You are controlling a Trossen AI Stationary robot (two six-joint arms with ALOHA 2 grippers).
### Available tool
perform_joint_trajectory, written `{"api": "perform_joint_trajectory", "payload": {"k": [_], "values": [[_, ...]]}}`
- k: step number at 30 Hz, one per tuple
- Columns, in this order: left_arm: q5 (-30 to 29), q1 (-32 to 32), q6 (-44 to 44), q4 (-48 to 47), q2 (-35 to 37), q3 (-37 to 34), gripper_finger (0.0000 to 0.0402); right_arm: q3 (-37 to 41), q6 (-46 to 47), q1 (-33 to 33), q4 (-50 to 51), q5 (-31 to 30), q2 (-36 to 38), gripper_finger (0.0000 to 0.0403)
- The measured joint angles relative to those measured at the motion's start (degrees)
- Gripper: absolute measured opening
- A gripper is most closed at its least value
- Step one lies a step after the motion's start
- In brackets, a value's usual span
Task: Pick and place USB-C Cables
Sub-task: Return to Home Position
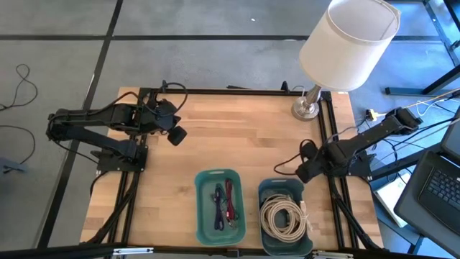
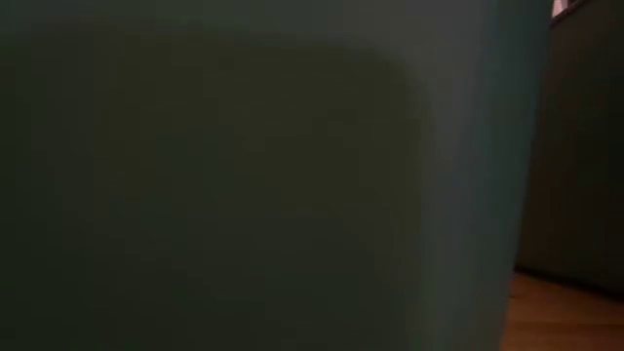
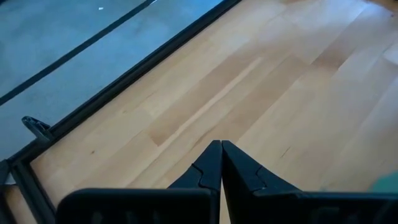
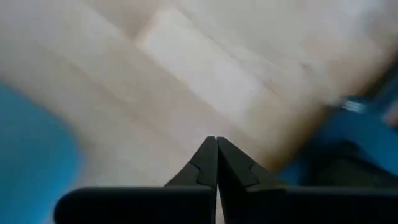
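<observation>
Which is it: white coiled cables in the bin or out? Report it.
In. The cream-white coils lie inside the right-hand teal bin, within its walls; none shows outside it.

Cream-white coiled cables (image 1: 282, 216), teal trays (image 1: 199, 208), pale wood-grain table (image 1: 237, 137), white lampshade (image 1: 348, 39), black arms (image 1: 86, 122)

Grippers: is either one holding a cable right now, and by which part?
Nothing is held. The left gripper and right gripper are both shut, empty; the cables lie in the trays.
</observation>
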State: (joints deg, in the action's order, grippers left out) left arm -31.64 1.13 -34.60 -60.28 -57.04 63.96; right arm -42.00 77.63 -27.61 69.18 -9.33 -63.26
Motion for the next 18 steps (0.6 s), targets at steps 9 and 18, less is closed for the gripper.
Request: {"api": "perform_joint_trajectory", "payload": {"k": [9,18], "values": [[-0.89,0.00,4.56,6.46,1.50,0.00,0.0002,-7.77,-12.47,3.41,-5.08,-12.78,1.87,0.0000],[14.25,0.17,25.31,39.02,5.09,0.00,0.0001,-31.42,-58.64,6.15,-32.82,-23.58,2.14,0.0000]]}}
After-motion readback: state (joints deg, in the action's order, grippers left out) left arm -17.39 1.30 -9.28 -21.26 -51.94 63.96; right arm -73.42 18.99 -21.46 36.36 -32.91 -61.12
